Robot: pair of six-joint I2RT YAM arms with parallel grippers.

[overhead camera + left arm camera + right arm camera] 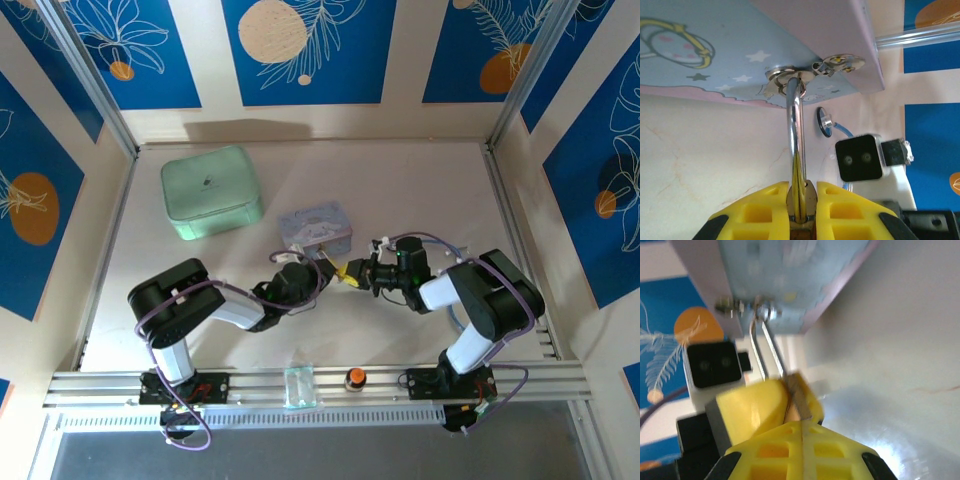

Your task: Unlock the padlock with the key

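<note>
The padlock (801, 200) is a small brass body whose silver shackle (795, 130) runs up through the hasp (790, 79) of the pale blue cartoon box (315, 222). My left gripper (802, 189) is shut on the brass body from both sides. In the right wrist view, which is blurred, the padlock (799, 392) sits right at the tip of my right gripper (802, 424). This gripper is shut, and a thin pale strip between its pads looks like the key (803, 452) seen edge-on. From above, both grippers (332, 266) (358, 276) meet just in front of the box.
A mint green case (210, 190) stands at the back left. An orange-and-black knob (355, 379) and a small clear holder (298, 386) rest on the front rail. Side walls close in the table.
</note>
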